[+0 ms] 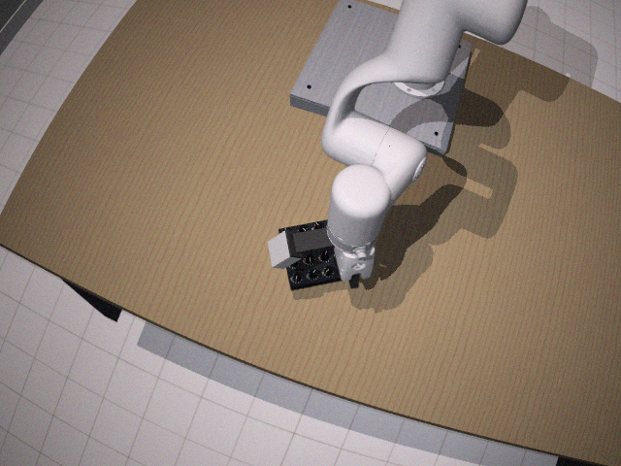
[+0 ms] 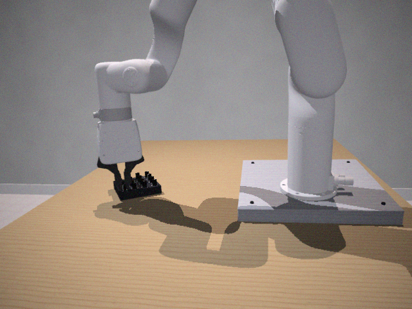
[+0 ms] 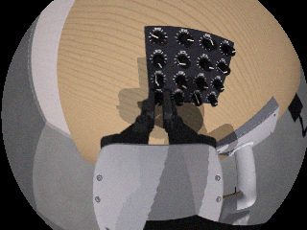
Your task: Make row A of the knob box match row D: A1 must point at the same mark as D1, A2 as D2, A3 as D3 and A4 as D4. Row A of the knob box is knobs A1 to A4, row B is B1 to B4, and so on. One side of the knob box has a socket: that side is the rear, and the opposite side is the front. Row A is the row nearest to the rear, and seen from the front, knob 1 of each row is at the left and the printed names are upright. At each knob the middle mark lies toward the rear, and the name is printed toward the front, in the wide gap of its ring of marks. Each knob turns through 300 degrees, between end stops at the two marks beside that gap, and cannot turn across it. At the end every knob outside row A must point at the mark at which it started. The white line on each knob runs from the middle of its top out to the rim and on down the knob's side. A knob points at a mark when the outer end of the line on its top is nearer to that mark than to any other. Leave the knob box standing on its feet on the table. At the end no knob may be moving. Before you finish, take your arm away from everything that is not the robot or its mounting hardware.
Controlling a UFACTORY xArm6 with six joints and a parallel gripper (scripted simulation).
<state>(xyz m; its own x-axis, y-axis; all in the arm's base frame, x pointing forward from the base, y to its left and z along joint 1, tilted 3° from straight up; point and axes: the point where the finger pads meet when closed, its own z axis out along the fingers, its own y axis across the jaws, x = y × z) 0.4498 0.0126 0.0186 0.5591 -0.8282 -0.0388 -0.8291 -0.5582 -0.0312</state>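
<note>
The black knob box [image 1: 307,282] [image 2: 148,190] [image 3: 192,59] stands on its feet on the wooden table, near the table's edge, with its rows of black knobs pointing up. My gripper [image 1: 353,281] [image 2: 121,182] [image 3: 158,99] reaches straight down onto one corner of the box. Its dark fingers are shut on the corner knob, the nearest left one in the wrist view. The printed names and the white lines are too small to read, so I cannot tell which knob it is. My wrist hides part of the box in the top view.
The arm's grey base plate [image 1: 320,65] [image 2: 299,212] lies on the table well away from the box. The table's curved edge [image 1: 200,346] runs close past the box.
</note>
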